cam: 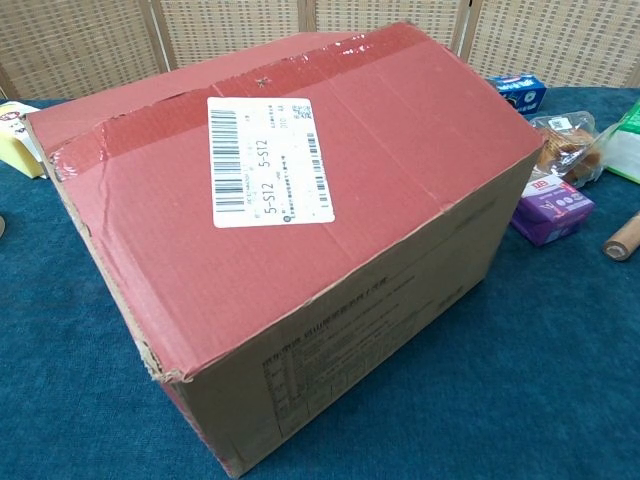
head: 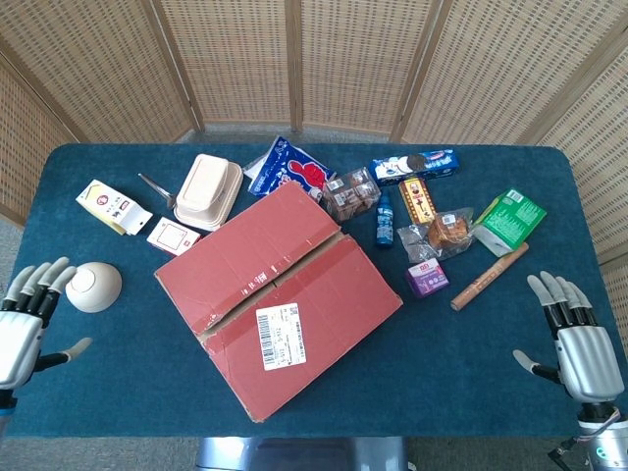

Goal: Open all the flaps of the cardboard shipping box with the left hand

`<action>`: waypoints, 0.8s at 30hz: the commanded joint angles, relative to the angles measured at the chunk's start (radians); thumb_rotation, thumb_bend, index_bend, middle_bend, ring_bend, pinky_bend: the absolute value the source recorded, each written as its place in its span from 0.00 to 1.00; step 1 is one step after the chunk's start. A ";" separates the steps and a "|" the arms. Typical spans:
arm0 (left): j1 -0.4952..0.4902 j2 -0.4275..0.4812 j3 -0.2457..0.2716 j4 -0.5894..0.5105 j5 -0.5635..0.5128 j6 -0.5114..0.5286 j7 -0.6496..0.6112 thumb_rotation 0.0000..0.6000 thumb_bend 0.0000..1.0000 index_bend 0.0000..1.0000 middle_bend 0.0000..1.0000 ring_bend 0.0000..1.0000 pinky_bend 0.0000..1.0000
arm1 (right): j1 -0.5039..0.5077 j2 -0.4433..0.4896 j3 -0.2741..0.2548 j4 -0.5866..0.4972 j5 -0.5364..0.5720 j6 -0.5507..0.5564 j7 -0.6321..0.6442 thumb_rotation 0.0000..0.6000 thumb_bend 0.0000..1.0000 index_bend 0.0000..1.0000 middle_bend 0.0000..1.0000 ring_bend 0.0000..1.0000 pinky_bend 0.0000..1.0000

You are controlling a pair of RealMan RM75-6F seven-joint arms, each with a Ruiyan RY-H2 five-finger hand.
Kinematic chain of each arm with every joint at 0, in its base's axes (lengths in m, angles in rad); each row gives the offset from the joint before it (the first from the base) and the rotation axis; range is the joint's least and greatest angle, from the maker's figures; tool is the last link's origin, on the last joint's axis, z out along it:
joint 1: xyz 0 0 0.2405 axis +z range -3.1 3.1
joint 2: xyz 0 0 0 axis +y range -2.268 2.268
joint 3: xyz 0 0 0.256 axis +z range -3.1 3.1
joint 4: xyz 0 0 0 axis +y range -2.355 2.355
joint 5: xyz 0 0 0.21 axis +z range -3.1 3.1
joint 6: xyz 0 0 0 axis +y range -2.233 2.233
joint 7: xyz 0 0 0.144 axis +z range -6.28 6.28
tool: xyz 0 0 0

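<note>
Cardboard is filling most of what we are seeing: the shipping box (head: 278,297) is sitting in the middle of the blue table (head: 471,363), turned at an angle, with both top flaps (head: 257,250) lying flat and closed along a taped seam. A white label (cam: 268,160) is sticking to the flap nearer us. We are holding our left hand (head: 25,329) near the table's left edge, fingers spread and grasping nothing, just beside a pale round bowl (head: 94,287) and well apart from the box. We are keeping our right hand (head: 577,343) at the right edge, likewise spread and empty. Behind the box a cream container (head: 209,190), a blue bag (head: 289,169) and a small blue bottle (head: 385,223) are lying. A purple packet (head: 427,279) and a wooden roller (head: 489,277) are resting to the right.
</note>
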 commanded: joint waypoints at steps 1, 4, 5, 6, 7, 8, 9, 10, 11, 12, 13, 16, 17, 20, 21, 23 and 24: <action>-0.037 0.032 -0.005 -0.054 0.045 -0.019 -0.012 1.00 0.05 0.00 0.00 0.00 0.00 | 0.000 0.001 0.001 -0.001 0.003 0.000 0.001 1.00 0.00 0.00 0.00 0.00 0.11; -0.070 0.053 -0.015 -0.093 0.075 -0.042 0.014 1.00 0.05 0.00 0.00 0.00 0.00 | 0.000 0.002 0.002 -0.001 0.004 -0.001 0.003 1.00 0.00 0.00 0.00 0.00 0.11; -0.078 0.056 -0.018 -0.102 0.079 -0.051 0.023 1.00 0.05 0.00 0.00 0.00 0.00 | 0.001 0.002 0.002 -0.001 0.004 -0.002 0.002 1.00 0.00 0.00 0.00 0.00 0.11; -0.091 0.058 -0.023 -0.115 0.084 -0.064 0.039 1.00 0.05 0.00 0.00 0.00 0.00 | 0.001 0.002 0.002 -0.001 0.005 -0.002 0.002 1.00 0.00 0.00 0.00 0.00 0.11; -0.101 0.057 -0.027 -0.124 0.090 -0.074 0.051 1.00 0.05 0.00 0.00 0.00 0.00 | 0.001 0.001 0.002 -0.001 0.005 -0.002 0.002 1.00 0.00 0.00 0.00 0.00 0.11; -0.116 0.054 -0.032 -0.136 0.096 -0.091 0.064 1.00 0.05 0.00 0.00 0.00 0.00 | 0.001 0.001 0.002 -0.001 0.004 -0.001 0.002 1.00 0.00 0.00 0.00 0.00 0.11; -0.130 0.048 -0.035 -0.145 0.099 -0.107 0.075 1.00 0.05 0.00 0.00 0.00 0.00 | 0.000 0.001 0.002 -0.001 0.003 0.000 0.002 1.00 0.00 0.00 0.00 0.00 0.11; -0.147 0.040 -0.037 -0.151 0.107 -0.128 0.085 1.00 0.05 0.00 0.00 0.00 0.00 | 0.000 0.001 0.002 -0.001 0.002 0.001 0.001 1.00 0.00 0.00 0.00 0.00 0.11; -0.156 0.035 -0.038 -0.154 0.108 -0.140 0.092 1.00 0.05 0.00 0.00 0.00 0.00 | 0.000 0.002 0.002 -0.002 0.002 0.001 0.002 1.00 0.00 0.00 0.00 0.00 0.11; -0.169 0.026 -0.039 -0.161 0.110 -0.161 0.104 1.00 0.05 0.00 0.00 0.00 0.00 | 0.000 0.002 0.001 -0.003 0.002 0.001 0.003 1.00 0.00 0.00 0.00 0.00 0.11; -0.180 0.017 -0.038 -0.171 0.111 -0.179 0.118 1.00 0.05 0.00 0.00 0.00 0.00 | -0.001 0.003 0.001 -0.004 0.002 0.002 0.004 1.00 0.00 0.00 0.00 0.00 0.11; -0.198 -0.008 -0.037 -0.191 0.116 -0.205 0.153 1.00 0.05 0.00 0.00 0.00 0.00 | -0.002 0.006 0.002 -0.006 0.005 0.004 0.008 1.00 0.00 0.00 0.00 0.00 0.11; -0.202 -0.016 -0.036 -0.193 0.118 -0.211 0.161 1.00 0.05 0.00 0.00 0.00 0.00 | -0.002 0.007 0.003 -0.006 0.006 0.004 0.009 1.00 0.00 0.00 0.00 0.00 0.11; -0.213 -0.040 -0.033 -0.203 0.119 -0.227 0.190 1.00 0.05 0.00 0.00 0.00 0.00 | -0.003 0.008 0.005 -0.006 0.009 0.005 0.015 1.00 0.00 0.00 0.00 0.00 0.11; -0.216 -0.050 -0.034 -0.205 0.117 -0.231 0.202 1.00 0.05 0.00 0.00 0.00 0.00 | -0.003 0.009 0.006 -0.006 0.010 0.005 0.017 1.00 0.00 0.00 0.00 0.00 0.11; -0.220 -0.067 -0.038 -0.205 0.112 -0.235 0.225 1.00 0.05 0.00 0.00 0.00 0.00 | -0.003 0.010 0.007 -0.006 0.010 0.007 0.021 1.00 0.00 0.00 0.00 0.00 0.11; -0.223 -0.078 -0.041 -0.203 0.108 -0.236 0.237 1.00 0.05 0.00 0.00 0.00 0.00 | -0.003 0.010 0.008 -0.006 0.010 0.008 0.023 1.00 0.00 0.00 0.00 0.00 0.11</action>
